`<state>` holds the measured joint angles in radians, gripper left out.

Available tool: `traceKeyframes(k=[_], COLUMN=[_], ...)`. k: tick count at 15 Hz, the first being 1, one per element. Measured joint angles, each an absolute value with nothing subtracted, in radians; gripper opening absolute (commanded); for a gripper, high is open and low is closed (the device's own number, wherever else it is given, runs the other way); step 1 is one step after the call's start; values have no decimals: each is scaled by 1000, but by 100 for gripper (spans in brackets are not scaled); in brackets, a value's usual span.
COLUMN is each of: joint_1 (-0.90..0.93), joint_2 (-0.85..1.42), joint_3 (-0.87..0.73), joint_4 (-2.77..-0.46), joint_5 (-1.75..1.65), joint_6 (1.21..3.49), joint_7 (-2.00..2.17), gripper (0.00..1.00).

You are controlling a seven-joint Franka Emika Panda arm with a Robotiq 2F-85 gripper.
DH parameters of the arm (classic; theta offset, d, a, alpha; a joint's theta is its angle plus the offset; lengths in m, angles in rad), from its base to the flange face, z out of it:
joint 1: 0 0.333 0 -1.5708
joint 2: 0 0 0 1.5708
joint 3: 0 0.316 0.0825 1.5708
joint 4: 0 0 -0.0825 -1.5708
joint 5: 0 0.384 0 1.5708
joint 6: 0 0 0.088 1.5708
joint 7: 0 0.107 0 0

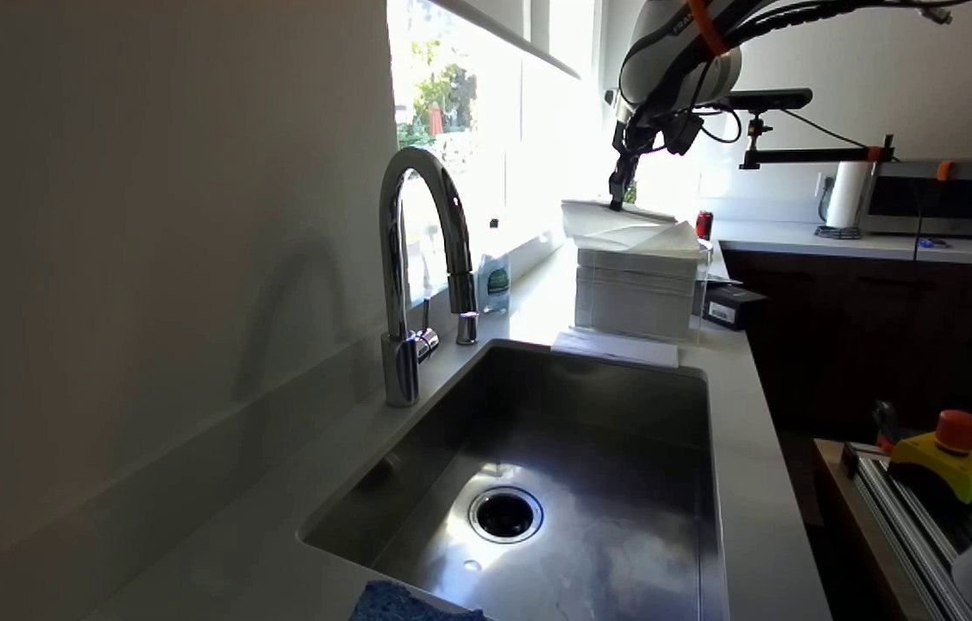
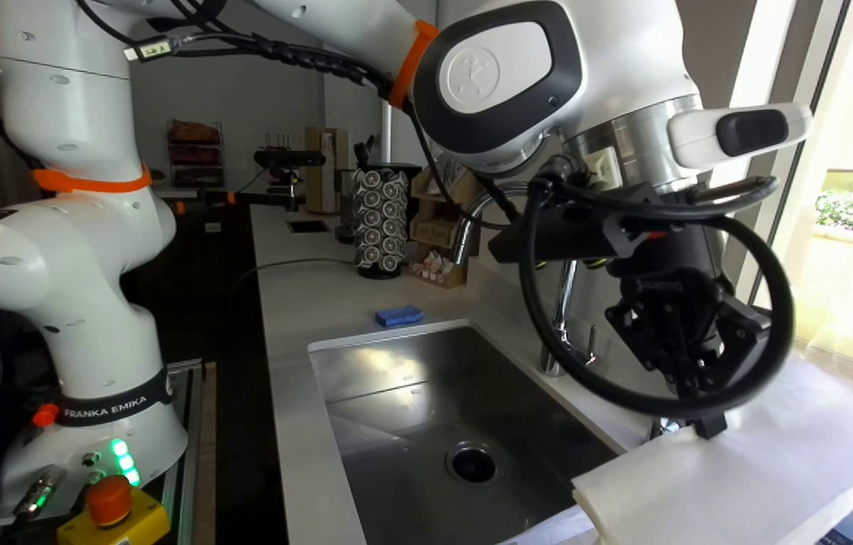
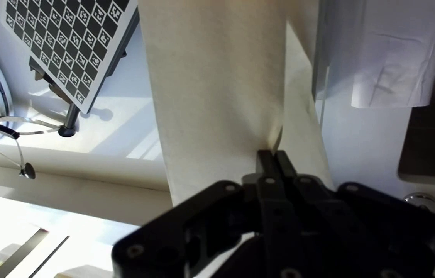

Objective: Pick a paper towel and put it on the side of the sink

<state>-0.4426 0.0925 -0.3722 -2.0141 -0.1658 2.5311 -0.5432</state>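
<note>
The paper towel [image 1: 623,228] is a floppy white sheet draped over the top of a white boxy block [image 1: 636,297] behind the sink's far end. It also shows in an exterior view [image 2: 751,477] and in the wrist view [image 3: 217,77]. My gripper [image 3: 272,152] points down and is shut on a raised fold of it; the fingertips also show in both exterior views [image 1: 617,205] [image 2: 710,425]. The sheet is still on the block. The steel sink [image 1: 615,483] has a chrome tap [image 1: 454,224] at its side.
Another flat white paper [image 1: 615,347] lies on the sink's far rim, slightly over the basin. A soap bottle [image 1: 496,283] stands by the window. A black box [image 1: 734,306] and a red can [image 1: 704,225] are beyond the block. A blue sponge [image 2: 399,316] lies by the sink.
</note>
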Motion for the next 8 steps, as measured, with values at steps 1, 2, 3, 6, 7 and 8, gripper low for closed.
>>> traceKeyframes(k=[1,2,3,6,7,8], joint_1=[-442,-442,-442,-440,-440,-440], joint_2=[92,91,89,76,70,64], joint_3=[-372,-372,-372,-372,-372,-372], joint_4=[-2014,-2014,-2013,-2013,-2013,-2013], joint_5=[-166,-166,-166,-166,-166,-166], joint_6=[2531,2531,2531,2531,2531,2531], joint_7=[-543,-543,-543,-543,-543,-543], gripper=[1,1,1,1,1,1])
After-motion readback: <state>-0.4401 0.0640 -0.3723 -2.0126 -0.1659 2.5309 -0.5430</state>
